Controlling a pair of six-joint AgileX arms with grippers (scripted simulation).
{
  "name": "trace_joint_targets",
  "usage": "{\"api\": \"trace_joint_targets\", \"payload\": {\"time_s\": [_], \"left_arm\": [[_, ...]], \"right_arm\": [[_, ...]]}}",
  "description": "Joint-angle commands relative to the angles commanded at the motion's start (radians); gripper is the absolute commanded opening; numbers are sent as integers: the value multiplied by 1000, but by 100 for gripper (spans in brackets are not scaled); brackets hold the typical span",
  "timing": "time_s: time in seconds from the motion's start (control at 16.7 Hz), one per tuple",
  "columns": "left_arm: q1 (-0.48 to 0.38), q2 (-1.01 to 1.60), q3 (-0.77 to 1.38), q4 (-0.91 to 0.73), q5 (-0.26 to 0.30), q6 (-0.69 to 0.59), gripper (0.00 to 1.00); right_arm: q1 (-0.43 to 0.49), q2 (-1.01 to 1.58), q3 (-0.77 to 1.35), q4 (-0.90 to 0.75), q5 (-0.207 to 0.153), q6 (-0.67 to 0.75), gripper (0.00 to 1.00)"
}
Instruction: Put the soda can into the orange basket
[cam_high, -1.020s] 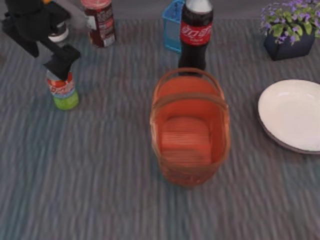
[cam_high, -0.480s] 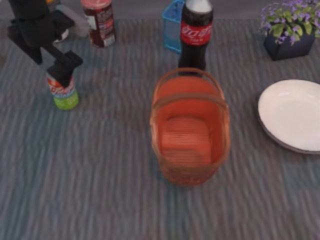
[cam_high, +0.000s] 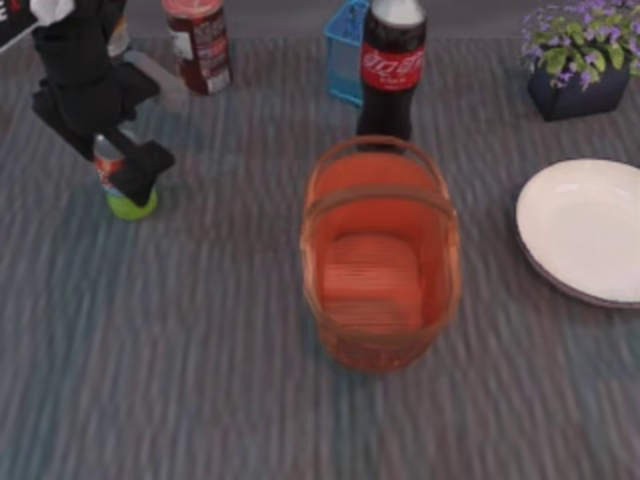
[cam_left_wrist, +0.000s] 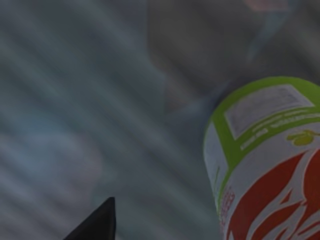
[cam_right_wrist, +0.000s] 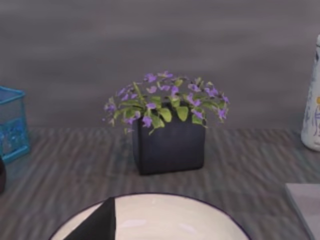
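The soda can (cam_high: 128, 204) stands upright at the table's left, and only its lime-green foot shows below my left gripper (cam_high: 136, 172). That gripper is down around the can's upper part and open. In the left wrist view the can (cam_left_wrist: 270, 165) fills the lower right, with one dark fingertip (cam_left_wrist: 102, 222) well apart from it. The orange basket (cam_high: 380, 345), oval with an arched handle, sits at the table's middle, to the right of the can. My right arm is outside the top view. Its fingertip (cam_right_wrist: 102, 222) hangs over a white plate, with nothing held.
A dark red-labelled jar (cam_high: 200, 45) stands behind the can. A tall cola bottle (cam_high: 392, 65) and a small blue basket (cam_high: 345, 50) are behind the orange basket. A white plate (cam_high: 590, 230) and a purple-flowered plant (cam_high: 580, 60) occupy the right side.
My left gripper has come down and toward the table's front over the soda can, now covering its red upper half. The can and basket have not moved.
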Motion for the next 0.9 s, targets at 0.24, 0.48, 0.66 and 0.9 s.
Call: {"api": "trace_joint_targets", "payload": {"time_s": [0.24, 0.48, 0.66, 0.9], "left_arm": [[0, 0, 0, 0, 0, 0, 92], [0, 0, 0, 0, 0, 0, 62], [0, 0, 0, 0, 0, 0, 40], [0, 0, 0, 0, 0, 0, 10]], "right_arm": [[0, 0, 0, 0, 0, 0, 100], [0, 0, 0, 0, 0, 0, 100], [0, 0, 0, 0, 0, 0, 100], [0, 0, 0, 0, 0, 0, 100]]}}
